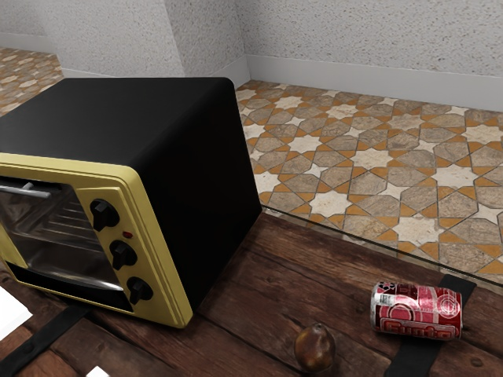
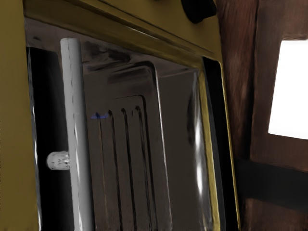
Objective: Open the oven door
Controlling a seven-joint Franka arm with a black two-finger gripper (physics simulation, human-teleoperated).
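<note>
As door (image 2: 180, 120) faces me, handle's (image 2: 78, 139) level.

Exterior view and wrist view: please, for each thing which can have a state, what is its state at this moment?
Oven door: looks shut; a very small gap cannot be excluded.
Oven knobs: settings cannot be read.
Red indicator: lit or unlit, cannot tell.
Red can: lying on its side.
Brown fruit-like thing: resting with its narrow tip up.
</note>
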